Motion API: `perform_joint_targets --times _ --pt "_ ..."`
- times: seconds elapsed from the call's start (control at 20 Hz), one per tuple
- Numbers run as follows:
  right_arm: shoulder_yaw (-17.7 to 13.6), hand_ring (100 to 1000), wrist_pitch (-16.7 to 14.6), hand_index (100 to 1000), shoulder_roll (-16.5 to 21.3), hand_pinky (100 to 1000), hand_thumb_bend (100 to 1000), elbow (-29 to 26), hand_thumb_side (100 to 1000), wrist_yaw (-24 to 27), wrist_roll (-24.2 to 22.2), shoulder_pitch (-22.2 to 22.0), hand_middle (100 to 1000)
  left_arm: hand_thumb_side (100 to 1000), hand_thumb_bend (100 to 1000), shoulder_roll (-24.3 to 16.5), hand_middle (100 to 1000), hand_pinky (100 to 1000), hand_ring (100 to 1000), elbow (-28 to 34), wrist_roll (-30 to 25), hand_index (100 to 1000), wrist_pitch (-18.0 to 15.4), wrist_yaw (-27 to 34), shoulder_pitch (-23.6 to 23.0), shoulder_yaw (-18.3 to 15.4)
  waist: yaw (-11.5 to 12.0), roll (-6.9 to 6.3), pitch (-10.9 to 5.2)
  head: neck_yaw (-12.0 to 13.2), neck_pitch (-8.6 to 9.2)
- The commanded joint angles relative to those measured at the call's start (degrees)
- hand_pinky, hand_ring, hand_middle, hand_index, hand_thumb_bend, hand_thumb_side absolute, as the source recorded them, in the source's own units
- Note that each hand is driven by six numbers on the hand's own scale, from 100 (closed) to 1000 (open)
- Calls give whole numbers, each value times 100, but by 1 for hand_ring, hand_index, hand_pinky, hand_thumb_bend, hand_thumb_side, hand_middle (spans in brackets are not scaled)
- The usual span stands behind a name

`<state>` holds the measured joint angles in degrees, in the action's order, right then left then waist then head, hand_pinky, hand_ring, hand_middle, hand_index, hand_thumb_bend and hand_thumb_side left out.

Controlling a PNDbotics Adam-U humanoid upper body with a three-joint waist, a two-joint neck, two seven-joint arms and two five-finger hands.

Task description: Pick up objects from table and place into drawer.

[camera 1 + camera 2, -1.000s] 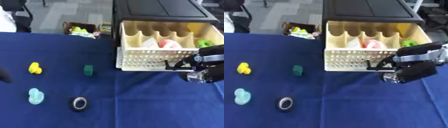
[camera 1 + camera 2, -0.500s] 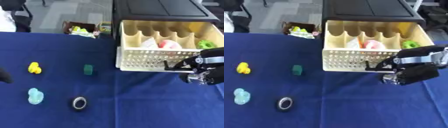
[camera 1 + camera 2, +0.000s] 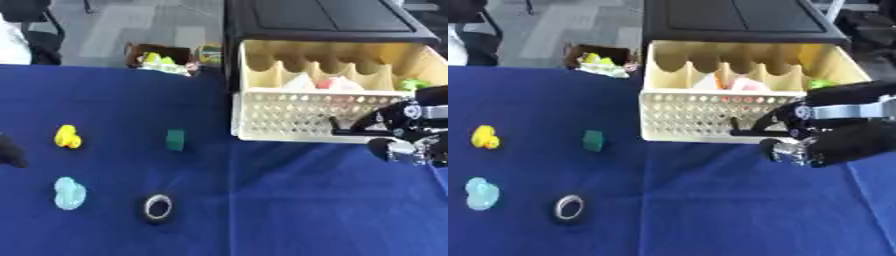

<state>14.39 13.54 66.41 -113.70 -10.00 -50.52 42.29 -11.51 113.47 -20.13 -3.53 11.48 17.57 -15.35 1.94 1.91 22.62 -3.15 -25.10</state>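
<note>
Right robot hand [image 3: 820,145] hangs before the drawer [image 3: 737,102], fingers around its black handle.

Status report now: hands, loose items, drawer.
Right hand at drawer front, fingers around the handle. Left hand barely visible. Yellow duck, green block, light blue toy, tape roll on the cloth. Path clear.

an office-like room: grey carpet floor [image 3: 131,25], blue-clothed table [image 3: 262,200].

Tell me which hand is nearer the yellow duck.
Left. The left hand shows at the view's left edge, just beside the yellow duck. The right hand is far across the table, at the drawer front.
</note>
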Motion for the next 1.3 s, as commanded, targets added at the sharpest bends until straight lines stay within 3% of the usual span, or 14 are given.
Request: perform_joint_targets --times 0.05,0.45,0.6,1.05,1.3 --pt "-163 329 -28 947 222 325 100 -89 1000 -25 42 38 144 1000 140 -51 566 556 588 112 -34 674 -11 -4 27 -35 -14 1 -107 10 44" --pt "2 308 -21 956 258 282 100 -78 1000 -357 -140 22 135 1000 142 -46 564 555 587 112 -41 673 -1 22 38 -37 22 18 -99 5 54" --pt "-65 308 -95 952 245 288 100 -87 1000 -322 -144 31 129 1000 141 -46 564 555 586 112 -42 672 -1 16 33 -43 21 19 -96 26 48" --pt "-808 319 -613 899 112 345 100 -89 1000 82 391 -85 111 1000 142 -52 565 556 587 112 2 672 7 5 39 -71 -40 14 -108 121 59" --pt "-1337 328 -615 852 -277 380 100 -89 1000 525 1375 -152 100 1000 142 -41 565 556 587 112 33 672 4 6 45 -82 -58 -12 -106 181 65"
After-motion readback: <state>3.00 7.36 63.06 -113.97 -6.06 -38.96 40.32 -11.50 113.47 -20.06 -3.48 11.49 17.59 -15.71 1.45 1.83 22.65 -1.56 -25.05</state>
